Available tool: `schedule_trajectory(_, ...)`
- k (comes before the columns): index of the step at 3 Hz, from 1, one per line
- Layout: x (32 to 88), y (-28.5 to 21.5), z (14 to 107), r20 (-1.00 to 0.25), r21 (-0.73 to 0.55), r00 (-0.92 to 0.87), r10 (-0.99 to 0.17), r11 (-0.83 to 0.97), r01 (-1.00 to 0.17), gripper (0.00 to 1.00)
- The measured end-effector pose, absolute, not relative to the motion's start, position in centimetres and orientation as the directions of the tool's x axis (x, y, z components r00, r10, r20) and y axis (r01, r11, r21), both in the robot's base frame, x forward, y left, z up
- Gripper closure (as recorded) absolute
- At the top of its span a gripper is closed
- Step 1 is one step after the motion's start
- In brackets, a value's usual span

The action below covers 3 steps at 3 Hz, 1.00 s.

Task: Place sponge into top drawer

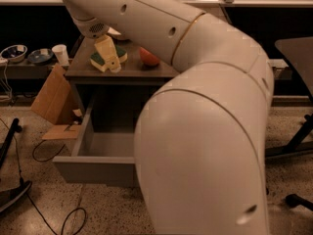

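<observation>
– Locating the sponge (99, 61): where does it lie?
– Upper left of the frame, flat on the grey cabinet top (78, 71), not in the top drawer (93, 171). The gripper (112, 65) points down at it and covers its middle; whether it has closed on the sponge cannot be told.
– What stands around it?
– A red apple (148, 58) just to its right, half hidden by the arm (205, 131), and a pale dish (116, 33) behind. Left of the cabinet are a leaning piece of cardboard (51, 99), a paper cup (61, 54) and two bowls (13, 52) on a low shelf. Cables (49, 151) lie on the speckled floor.
– And the drawer?
– Pulled out at centre left, with its inside bare where it shows. The bulky arm covers its right half and most of the frame's middle.
</observation>
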<state>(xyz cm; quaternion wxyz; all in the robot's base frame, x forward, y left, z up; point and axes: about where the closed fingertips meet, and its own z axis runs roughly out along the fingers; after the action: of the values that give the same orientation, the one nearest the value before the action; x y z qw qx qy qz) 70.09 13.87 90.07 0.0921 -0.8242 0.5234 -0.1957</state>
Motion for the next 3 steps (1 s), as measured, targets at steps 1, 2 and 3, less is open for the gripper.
schedule_trajectory(1,70.9,14.1,89.4,0.299,-0.326,0.387,-0.872,-0.474,-0.818,0.0)
schedule_trajectory(2,72.0,14.7,88.6,0.378,-0.297,0.381,-0.844,-0.5,-0.813,0.0)
schedule_trajectory(3,72.9,15.3,88.2,0.407,-0.286,0.38,-0.831,-0.511,-0.811,0.0)
